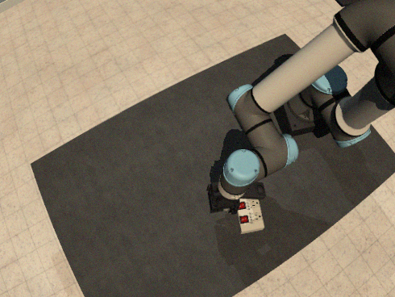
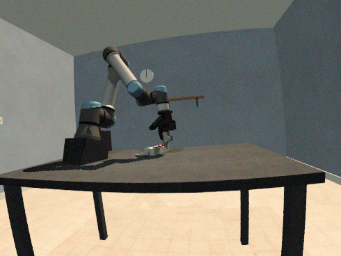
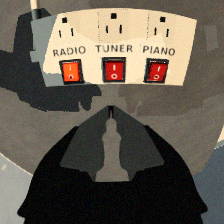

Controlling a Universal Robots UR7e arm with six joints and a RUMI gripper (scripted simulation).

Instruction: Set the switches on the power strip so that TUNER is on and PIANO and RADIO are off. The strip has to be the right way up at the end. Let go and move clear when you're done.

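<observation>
The white power strip (image 3: 117, 50) lies face up on the dark table, with three red rocker switches labelled RADIO (image 3: 70, 71), TUNER (image 3: 114, 69) and PIANO (image 3: 156, 70). The RADIO rocker looks brighter than the other two. My gripper (image 3: 110, 106) is shut and empty, its tips just below the TUNER switch in the wrist view. In the overhead view the strip (image 1: 250, 215) sits just beside the gripper (image 1: 231, 207), partly under the wrist. In the side view the gripper (image 2: 167, 140) hangs close above the strip (image 2: 154, 149).
The robot base (image 2: 85, 147) stands on the table at the left. A cord (image 3: 34, 10) leaves the strip at its RADIO end. The table's curved front edge (image 2: 163, 184) is far from the strip.
</observation>
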